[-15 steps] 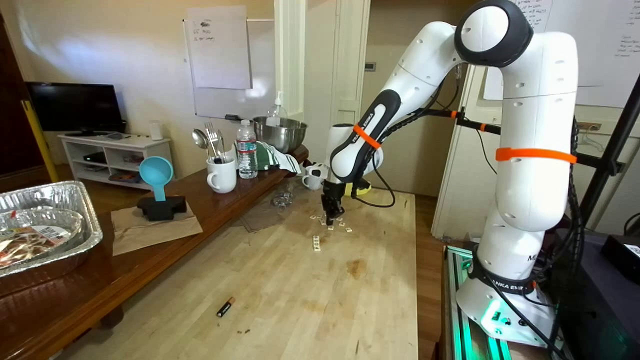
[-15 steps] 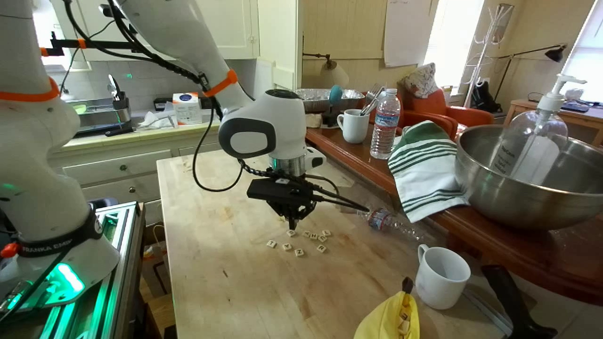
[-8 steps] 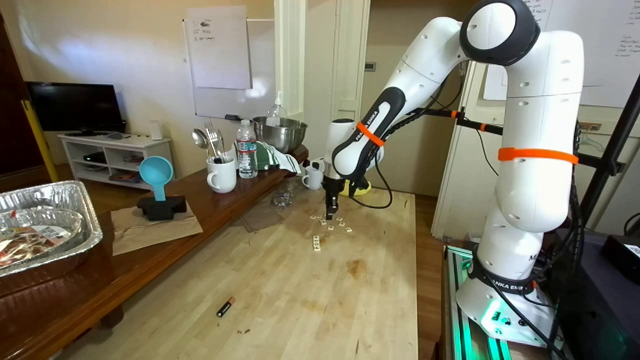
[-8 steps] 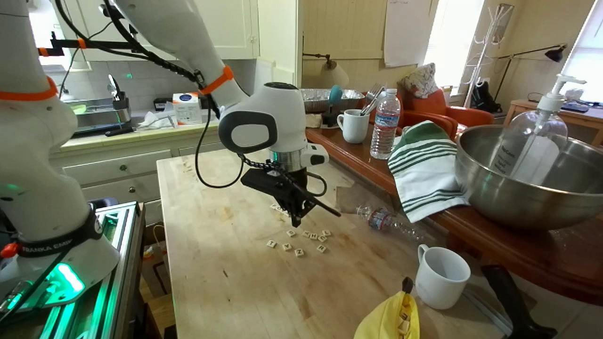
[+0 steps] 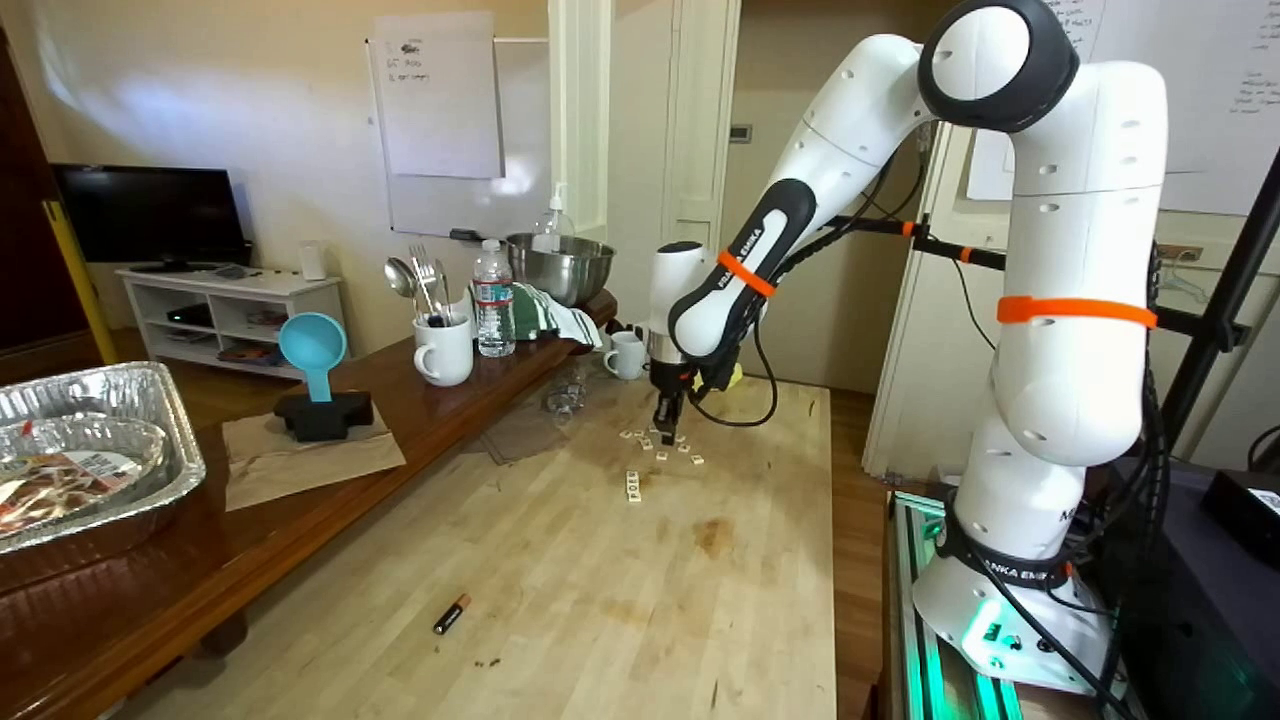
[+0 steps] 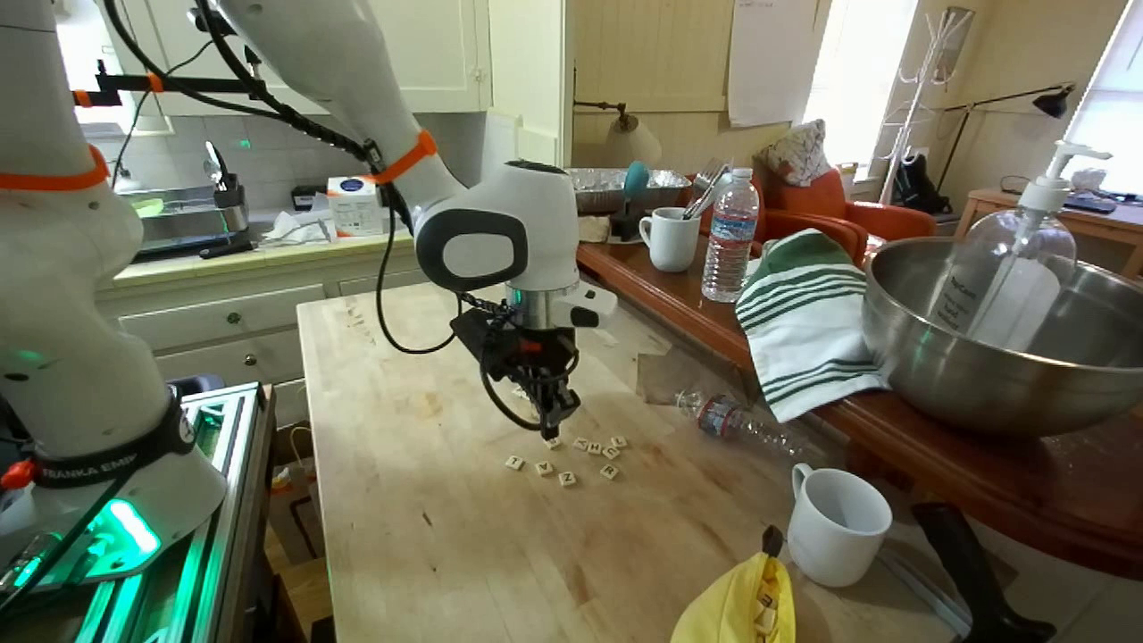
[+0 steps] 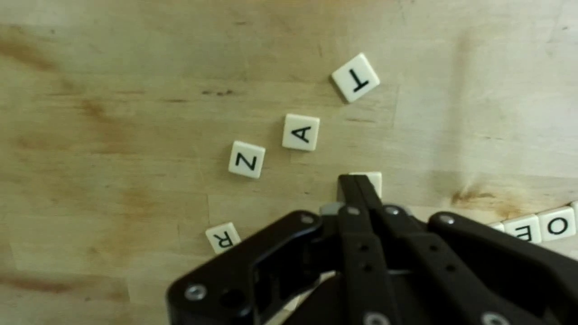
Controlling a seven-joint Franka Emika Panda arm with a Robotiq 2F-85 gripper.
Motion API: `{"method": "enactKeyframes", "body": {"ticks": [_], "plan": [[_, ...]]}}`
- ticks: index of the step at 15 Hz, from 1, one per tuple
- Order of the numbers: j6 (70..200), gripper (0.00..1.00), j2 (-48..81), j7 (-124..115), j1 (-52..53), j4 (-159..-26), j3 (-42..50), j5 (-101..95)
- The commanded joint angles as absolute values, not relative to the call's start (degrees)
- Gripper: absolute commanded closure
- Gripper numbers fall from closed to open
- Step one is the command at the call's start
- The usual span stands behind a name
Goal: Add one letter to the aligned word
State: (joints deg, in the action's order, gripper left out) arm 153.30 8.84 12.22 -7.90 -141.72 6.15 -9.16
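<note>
The aligned word is a short row of whitish letter tiles on the table. Its E and an O show at the right of the wrist view; the rest is behind the gripper or out of frame. In an exterior view it is mostly hidden behind the gripper. Loose tiles T, A, Z and R lie apart. The gripper is shut and empty, its fingertips together above a tile whose letter they cover. It also shows low over the loose tiles in an exterior view.
More loose tiles lie in a cluster. A battery lies on the table. A crushed bottle, a white mug and a yellow pouch stand near the tiles. A raised wooden ledge runs along one side.
The gripper has stayed low over the tiles and its wrist has turned. In an exterior view it has shifted slightly right over the last half second. The tiles look unmoved.
</note>
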Motion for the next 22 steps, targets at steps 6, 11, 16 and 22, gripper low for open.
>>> {"method": "enactKeyframes", "body": {"ticks": [6,11,16,22], "plan": [[152.99,1.00,10.67,2.17,-6.82,-141.22,6.27,-5.96],[154.70,1.00,11.48,1.56,-7.23,-140.94,6.11,-2.28],[156.93,1.00,12.77,0.94,-7.17,-140.47,6.32,-0.70],[159.73,1.00,14.25,-1.57,-6.75,-140.51,7.05,-1.49]]}}
